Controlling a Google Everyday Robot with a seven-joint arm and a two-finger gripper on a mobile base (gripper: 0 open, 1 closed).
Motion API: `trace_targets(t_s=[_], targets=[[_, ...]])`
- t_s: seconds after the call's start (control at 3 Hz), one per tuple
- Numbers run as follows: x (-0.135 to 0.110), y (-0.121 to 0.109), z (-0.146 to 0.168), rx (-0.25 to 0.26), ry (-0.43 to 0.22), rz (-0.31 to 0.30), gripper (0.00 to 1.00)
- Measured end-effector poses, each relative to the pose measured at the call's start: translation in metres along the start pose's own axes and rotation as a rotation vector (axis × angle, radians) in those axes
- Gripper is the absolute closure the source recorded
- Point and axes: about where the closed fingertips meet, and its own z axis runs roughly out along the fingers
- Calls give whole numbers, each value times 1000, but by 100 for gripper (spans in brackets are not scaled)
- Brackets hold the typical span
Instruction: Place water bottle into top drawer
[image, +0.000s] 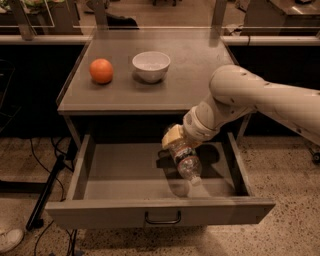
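Observation:
The top drawer (100, 170) stands pulled out wide under the grey table, its flat front panel and dark handle (163, 218) toward me. My gripper (175, 142) reaches in from the right over the drawer's middle, shut on the water bottle (186, 162). The clear crinkled bottle hangs tilted, its white cap (195, 181) pointing down and toward me, just above the drawer floor. Whether it touches the floor I cannot tell.
On the table top (125, 95) sit an orange (101, 70) at the left and a white bowl (151, 65) beside it. My white arm (250, 97) crosses the table's right front corner. A dark stand leg and cables (47, 197) lie left of the drawer.

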Motion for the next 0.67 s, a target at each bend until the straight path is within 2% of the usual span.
trace_targets(t_s=[0.33,0.67], targets=[[0,-6,18,42,-18,41,100],[-1,-6,19,43,-22,48,100]])
